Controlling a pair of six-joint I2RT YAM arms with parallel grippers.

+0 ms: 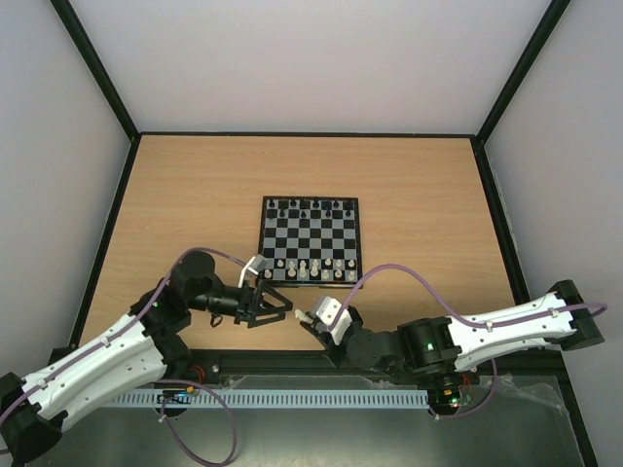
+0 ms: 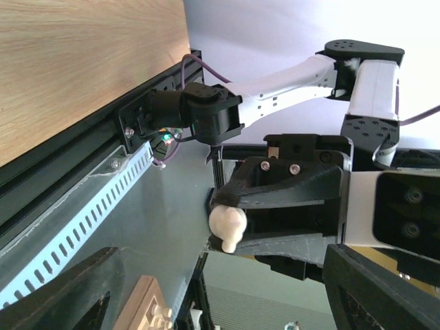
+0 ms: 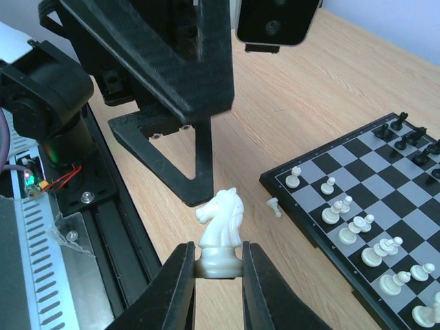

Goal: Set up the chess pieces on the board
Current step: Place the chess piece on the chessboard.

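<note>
Fingers (image 3: 180, 289) of right gripper (image 3: 218, 271) pinch cream knight (image 3: 221, 220) by its base: looks light, rigid, slick. Left gripper (image 1: 282, 304) gapes empty.

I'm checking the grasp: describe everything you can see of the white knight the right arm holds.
The small cream-white plastic knight chess piece has a horse-head top and round base. It stands upright, its base pinched between the right end effector's black fingers, over the light wooden tabletop.

No legible text or markings.
</note>
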